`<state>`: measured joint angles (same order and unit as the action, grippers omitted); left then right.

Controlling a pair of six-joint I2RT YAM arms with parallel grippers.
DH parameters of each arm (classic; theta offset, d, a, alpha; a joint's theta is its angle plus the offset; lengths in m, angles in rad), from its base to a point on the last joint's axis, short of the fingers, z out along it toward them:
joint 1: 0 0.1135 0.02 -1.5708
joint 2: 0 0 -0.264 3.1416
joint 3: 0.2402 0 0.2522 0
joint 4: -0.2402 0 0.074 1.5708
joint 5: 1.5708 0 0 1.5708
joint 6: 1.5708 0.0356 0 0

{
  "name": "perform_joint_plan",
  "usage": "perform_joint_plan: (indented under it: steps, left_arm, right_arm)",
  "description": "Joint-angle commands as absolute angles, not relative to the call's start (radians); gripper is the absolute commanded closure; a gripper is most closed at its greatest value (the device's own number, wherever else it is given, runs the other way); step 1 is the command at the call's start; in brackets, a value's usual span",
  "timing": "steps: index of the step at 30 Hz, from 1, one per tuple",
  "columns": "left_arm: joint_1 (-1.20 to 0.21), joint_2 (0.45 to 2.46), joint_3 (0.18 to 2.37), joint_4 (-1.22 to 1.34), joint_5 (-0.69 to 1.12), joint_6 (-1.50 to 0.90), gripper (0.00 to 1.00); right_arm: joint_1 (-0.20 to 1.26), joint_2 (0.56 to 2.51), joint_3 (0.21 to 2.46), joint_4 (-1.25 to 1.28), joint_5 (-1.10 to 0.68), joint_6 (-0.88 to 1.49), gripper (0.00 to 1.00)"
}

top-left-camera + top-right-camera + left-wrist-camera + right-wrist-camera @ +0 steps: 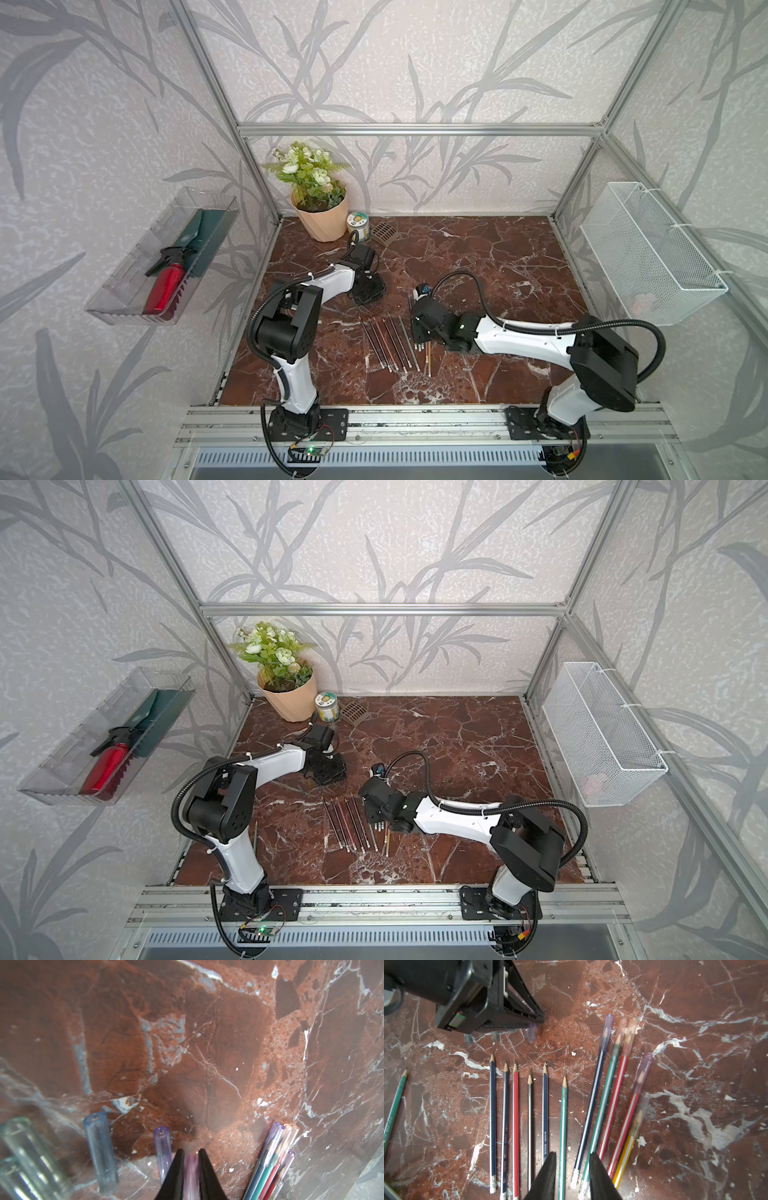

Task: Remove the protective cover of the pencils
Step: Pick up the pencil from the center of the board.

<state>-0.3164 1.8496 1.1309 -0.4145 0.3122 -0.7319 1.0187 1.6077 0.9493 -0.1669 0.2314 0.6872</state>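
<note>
Several pencils [395, 345] [353, 825] lie side by side on the marble table. In the right wrist view, bare-tipped pencils [517, 1126] form a row, and beside them several pencils [612, 1084] wear clear tinted protective covers [607, 1028]. My right gripper [572, 1154] [417, 332] stands open over the eraser ends, a green pencil [562, 1126] between its jaws. My left gripper [191, 1153] [368, 291] hovers beyond the tips, shut on a purple cover [191, 1169] [531, 1031]. Loose covers [100, 1151] lie beside it.
A lone green pencil [394, 1109] lies apart to the left. A flower pot [322, 216], small jar [358, 226] and brown grille [384, 232] stand at the back left. A clear wall tray [124, 291] hangs left, a white wire basket [652, 253] right.
</note>
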Motion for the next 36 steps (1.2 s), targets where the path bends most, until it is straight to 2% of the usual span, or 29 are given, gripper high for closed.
perform_joint_plan:
  steps: [1,12,24,36]
  left_arm:
    - [-0.323,1.858,1.157,-0.448,0.288,-0.718,0.80]
    - [-0.322,1.858,1.157,-0.448,0.288,-0.716,0.79]
    - [-0.323,1.820,1.131,-0.418,0.302,-0.719,0.81]
    - [-0.322,1.686,1.033,-0.301,0.305,-0.730,0.80]
  right_arm:
    - [0.997,1.653,0.988,-0.223,0.247,0.668,0.71]
    - [0.992,1.829,1.157,-0.353,0.203,0.646,0.76]
    - [0.983,1.915,1.216,-0.399,0.210,0.645,0.77]
    - [0.981,1.987,1.274,-0.451,0.232,0.650,0.79]
